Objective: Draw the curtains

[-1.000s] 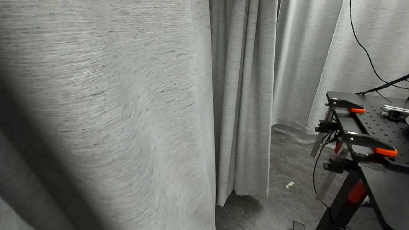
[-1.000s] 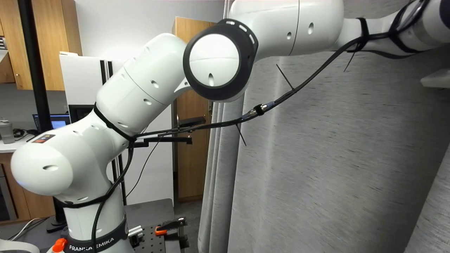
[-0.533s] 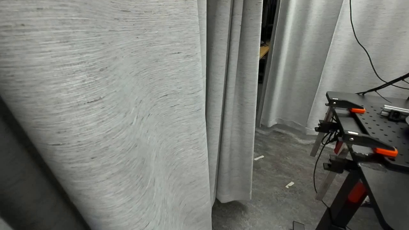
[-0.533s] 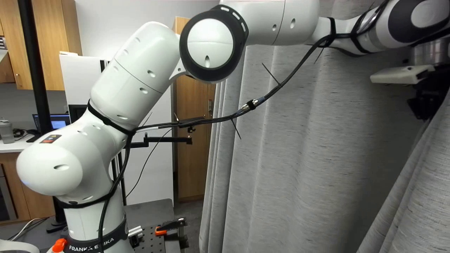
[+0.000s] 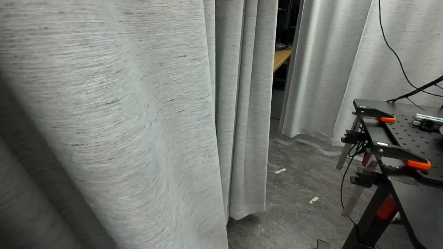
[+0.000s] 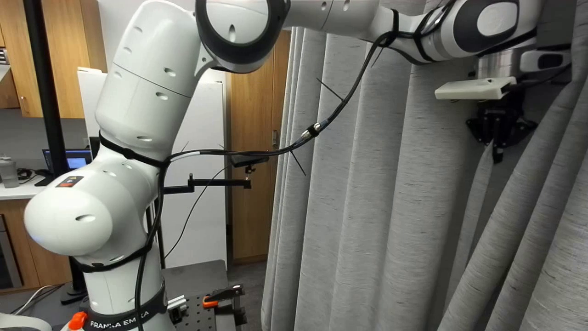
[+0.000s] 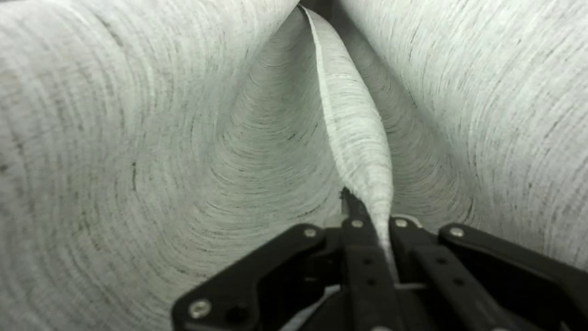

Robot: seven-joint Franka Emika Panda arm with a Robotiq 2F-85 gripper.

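Observation:
The light grey curtain (image 5: 166,86) hangs in deep vertical folds and fills much of both exterior views (image 6: 363,207). My gripper (image 6: 496,146) is at the upper right in an exterior view, with a narrow strip of curtain running down from its fingers. In the wrist view the gripper (image 7: 380,220) is shut on the curtain's edge strip (image 7: 360,119), which passes between the two fingers. Curtain folds (image 7: 266,151) surround the gripper on both sides. The gripper is not visible in the exterior view with the paler drapes. The curtain's top is out of view.
Paler drapes (image 5: 322,69) hang at the back beside a gap showing a wooden surface (image 5: 282,59). A black table (image 5: 415,135) with orange-tipped clamps (image 5: 418,164) stands at right. A cable (image 6: 294,148) hangs slack along the arm. A wooden cabinet (image 6: 250,197) stands behind.
The arm and gripper have moved left, bringing the gripper into an exterior view. The curtain has bunched into more folds. Its free edge has shifted, opening a gap beside the paler drapes.

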